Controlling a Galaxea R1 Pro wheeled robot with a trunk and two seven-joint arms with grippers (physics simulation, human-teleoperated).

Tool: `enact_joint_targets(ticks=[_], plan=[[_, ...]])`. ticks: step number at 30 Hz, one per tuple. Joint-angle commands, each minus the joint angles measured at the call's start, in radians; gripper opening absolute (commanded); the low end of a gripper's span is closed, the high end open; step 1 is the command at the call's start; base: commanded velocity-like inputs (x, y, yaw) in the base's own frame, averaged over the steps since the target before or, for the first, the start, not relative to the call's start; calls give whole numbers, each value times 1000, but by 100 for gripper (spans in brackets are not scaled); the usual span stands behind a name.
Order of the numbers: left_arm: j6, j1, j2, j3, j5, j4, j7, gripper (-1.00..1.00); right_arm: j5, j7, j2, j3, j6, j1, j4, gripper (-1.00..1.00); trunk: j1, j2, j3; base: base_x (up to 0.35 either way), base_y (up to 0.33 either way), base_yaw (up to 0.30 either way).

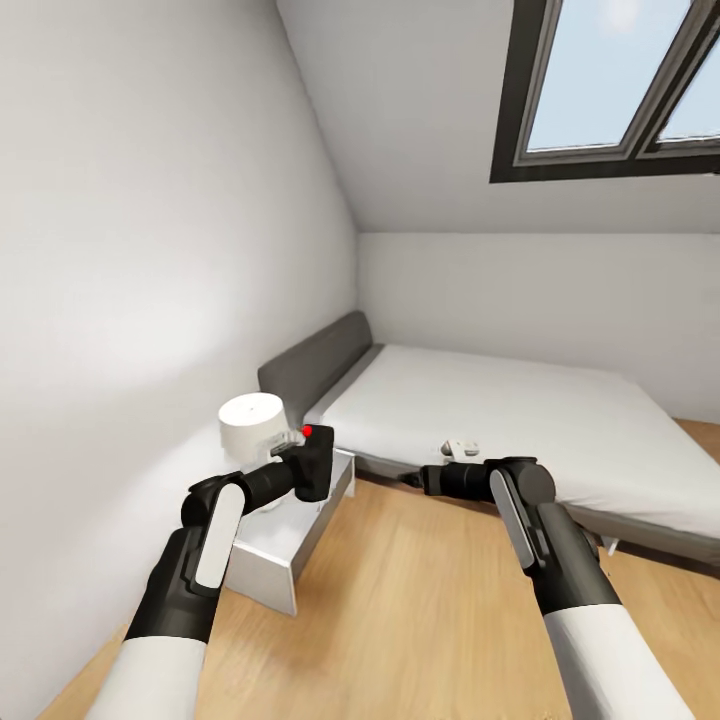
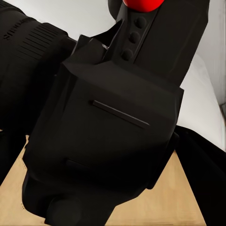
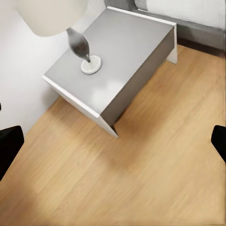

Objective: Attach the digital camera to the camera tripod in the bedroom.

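My left gripper [image 1: 297, 478] is shut on the digital camera [image 1: 316, 462], a small black body with a round red button [image 1: 308, 431] on top, held in the air by the nightstand's far end. In the left wrist view the digital camera [image 2: 108, 127] sits very close, with its ribbed lens barrel [image 2: 28, 37] to one side and the red button [image 2: 141, 4] at the frame's edge. My right gripper [image 1: 412, 480] hangs open and empty above the wood floor in front of the bed; its dark fingertips [image 3: 9, 146] stand far apart. The camera tripod is out of view.
A grey nightstand [image 1: 300, 525] with a white-shaded lamp [image 1: 252, 425] stands against the left wall. A grey bed [image 1: 520, 420] with a white mattress runs along the far wall. Light wood floor [image 1: 400, 620] spreads in front.
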State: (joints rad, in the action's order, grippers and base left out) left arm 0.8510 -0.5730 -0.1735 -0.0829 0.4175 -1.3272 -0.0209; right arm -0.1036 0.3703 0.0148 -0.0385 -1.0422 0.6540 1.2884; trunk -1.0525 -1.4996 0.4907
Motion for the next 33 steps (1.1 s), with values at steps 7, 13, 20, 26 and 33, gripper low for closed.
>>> enact_joint_targets(ticks=[7, 13, 20, 26, 33], plan=[[6, -1, -1, -3, 3, -1, -2, -100, -8, -6, 1, 0, -5, 1, 0, 100, 0, -1, 1, 2, -2, -269], [6, -1, -1, -2, 2, 1, -1, -100, 6, -10, 1, 0, -5, 1, 0, 100, 0, -1, 1, 0, 0, -279], [5, -1, -1, 1, -1, 16, -1, -100, 23, -11, 1, 0, -5, 1, 2, 100, 0, -1, 1, 0, 0, -286], [4, -1, -1, 1, -2, 21, -1, -100, 27, -11, 1, 2, -5, 1, 6, 100, 0, -1, 1, 0, 0, -288], [3, -1, -1, 0, -2, 22, -1, -100, 28, -11, 1, 5, -5, 1, 8, 100, 0, -1, 1, 0, 0, -289]])
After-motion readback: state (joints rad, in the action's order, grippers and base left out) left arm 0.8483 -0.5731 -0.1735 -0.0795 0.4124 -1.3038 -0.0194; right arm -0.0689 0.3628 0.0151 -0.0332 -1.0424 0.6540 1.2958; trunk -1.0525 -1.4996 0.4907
